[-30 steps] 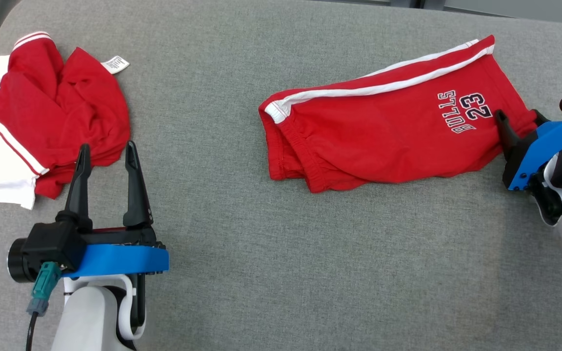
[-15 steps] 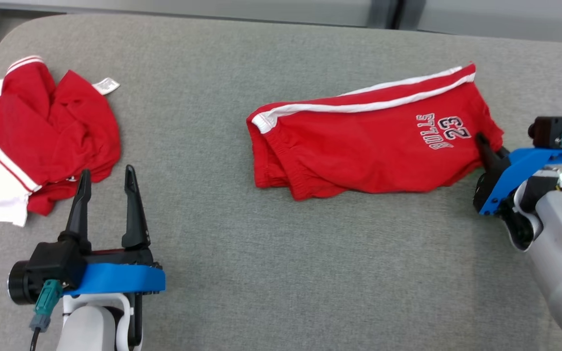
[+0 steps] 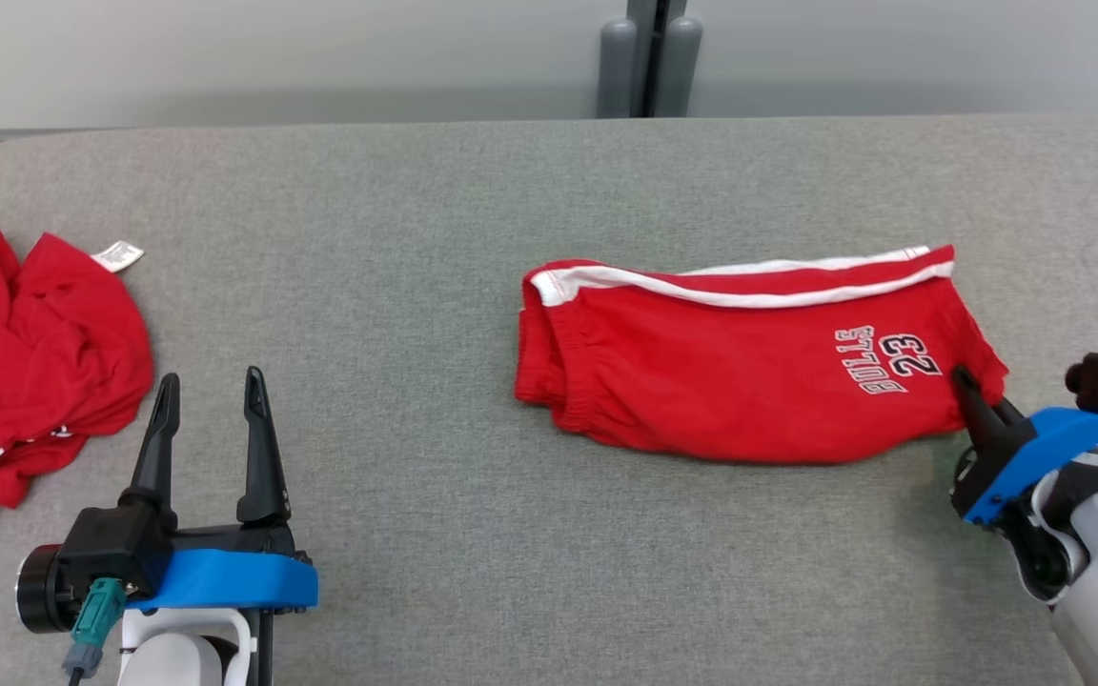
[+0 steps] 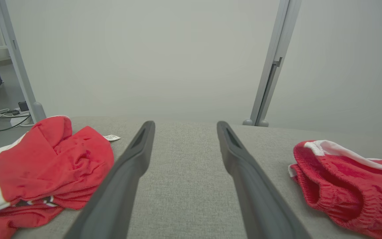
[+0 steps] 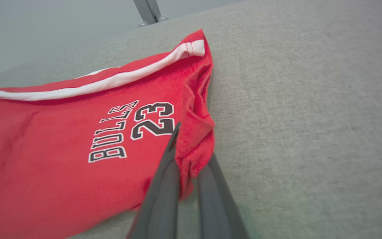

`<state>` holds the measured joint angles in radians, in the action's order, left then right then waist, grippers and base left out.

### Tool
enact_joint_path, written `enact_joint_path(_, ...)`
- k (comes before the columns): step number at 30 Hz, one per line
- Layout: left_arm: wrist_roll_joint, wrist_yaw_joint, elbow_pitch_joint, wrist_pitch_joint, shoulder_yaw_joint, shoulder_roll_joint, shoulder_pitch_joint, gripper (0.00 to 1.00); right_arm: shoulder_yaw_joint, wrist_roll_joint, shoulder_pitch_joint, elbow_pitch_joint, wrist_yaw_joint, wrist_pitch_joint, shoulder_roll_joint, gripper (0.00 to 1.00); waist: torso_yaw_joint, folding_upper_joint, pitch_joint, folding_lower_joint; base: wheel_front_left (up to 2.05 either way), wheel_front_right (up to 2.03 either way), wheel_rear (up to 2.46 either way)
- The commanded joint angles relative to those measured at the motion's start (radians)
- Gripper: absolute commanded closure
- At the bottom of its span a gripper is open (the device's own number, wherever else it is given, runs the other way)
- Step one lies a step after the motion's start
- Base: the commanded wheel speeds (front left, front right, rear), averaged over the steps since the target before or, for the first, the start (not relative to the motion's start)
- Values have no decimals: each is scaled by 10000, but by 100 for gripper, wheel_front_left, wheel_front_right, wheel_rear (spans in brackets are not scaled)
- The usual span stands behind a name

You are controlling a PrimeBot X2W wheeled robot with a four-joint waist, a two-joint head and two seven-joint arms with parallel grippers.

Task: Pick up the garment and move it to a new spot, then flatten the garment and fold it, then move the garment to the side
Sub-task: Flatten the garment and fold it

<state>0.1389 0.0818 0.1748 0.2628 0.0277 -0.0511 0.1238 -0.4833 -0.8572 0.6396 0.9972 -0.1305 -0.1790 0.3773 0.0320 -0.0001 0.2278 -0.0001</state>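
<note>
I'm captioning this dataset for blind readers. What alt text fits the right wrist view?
The right gripper is shut on a corner of red, white-striped shorts printed BULLS 23. The shorts lie on a grey table, with a pale wall beyond.

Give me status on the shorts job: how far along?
Done, apparently: the red shorts lie flat and folded in half on the grey table. In hand: the right gripper is shut on their hem corner beside the BULLS 23 print. To do: carrying them to the side. The left gripper is open, holding nothing, near a crumpled red garment.
</note>
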Motion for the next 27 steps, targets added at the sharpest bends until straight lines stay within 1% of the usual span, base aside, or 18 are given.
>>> enact_joint_path(1, -106, 45, 23, 28, 38, 9, -108, 0, 56, -143, -267, -31, -5, -100, 185, 100, -176, 1, -172, 1, 0, 0, 0)
enact_joint_path(6, -25, -23, -37, 28, -116, 8, -209, 0, 291, -445, -621, 140, -4, -225, 657, 100, -237, 1, -317, 1, 0, 0, 0)
enact_joint_path(11, -12, 24, -23, 28, -168, 8, -303, 0, 491, -681, -697, 312, -5, -344, 808, 100, -212, 1, -332, 1, 0, 0, 0)
enact_joint_path(19, 8, 55, 90, 28, -127, 10, -332, 0, 342, -714, -212, -139, -5, -526, 437, 100, -260, 1, -453, 1, 0, 0, 0)
enact_joint_path(27, 83, 14, 136, 28, -251, 9, -397, 0, -66, -408, 298, -1063, -5, -684, -27, 100, -170, 1, -741, 1, 0, 0, 0)
